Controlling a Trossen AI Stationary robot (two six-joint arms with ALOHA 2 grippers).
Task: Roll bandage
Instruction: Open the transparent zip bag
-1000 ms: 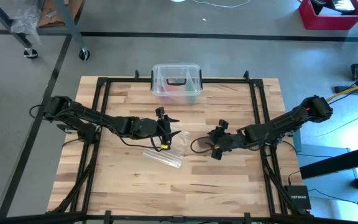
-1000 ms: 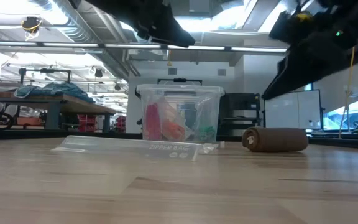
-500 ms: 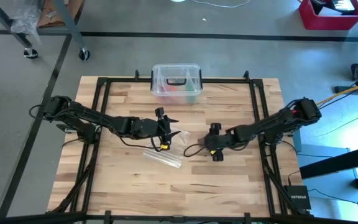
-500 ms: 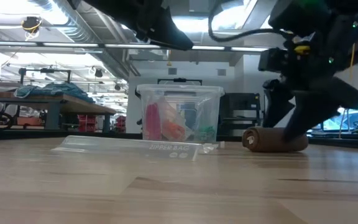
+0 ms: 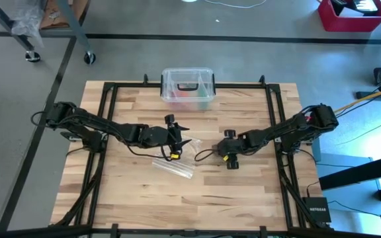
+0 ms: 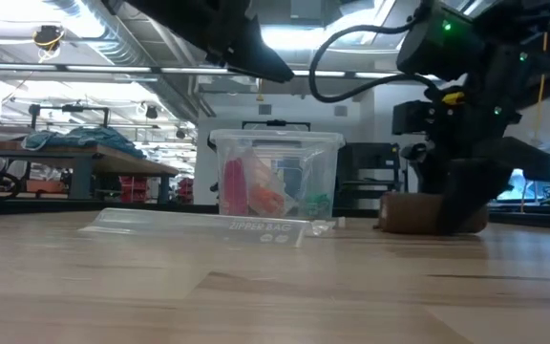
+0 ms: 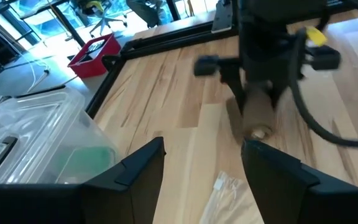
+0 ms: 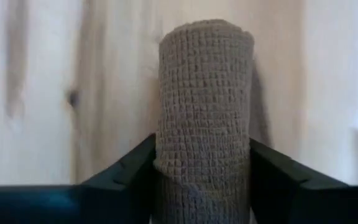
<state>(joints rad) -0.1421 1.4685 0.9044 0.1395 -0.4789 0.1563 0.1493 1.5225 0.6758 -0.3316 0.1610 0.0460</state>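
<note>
The bandage point(image 8: 204, 99) is a small brown roll lying on its side on the wooden table point(image 5: 243, 192), right of centre. In the low view the roll point(image 6: 411, 212) is half hidden behind my right gripper point(image 6: 452, 205). That gripper point(image 5: 225, 154) points steeply down and is shut on the roll. My left gripper point(image 5: 187, 134) hangs open above the table's middle, left of the roll, with nothing between its fingers point(image 7: 148, 163). It faces the roll's near end point(image 7: 258, 130). My right gripper pinches the roll between its two fingers, one on each curved side point(image 8: 166, 155). The fingers come from above, slanting down. The roll runs along the gap between them and sticks out past the fingertips. In the low view its underside rests on the table.
A clear zipper bag point(image 5: 174, 165) lies flat on the table below my left gripper. A clear plastic box with a black handle point(image 5: 188, 86) stands at the middle of the far edge. Black frame rails point(image 5: 276, 132) run along the table's sides.
My right gripper has gone down, tipping steeply downward. It has come onto the roll with one finger on each side. The roll has stayed on the table.
</note>
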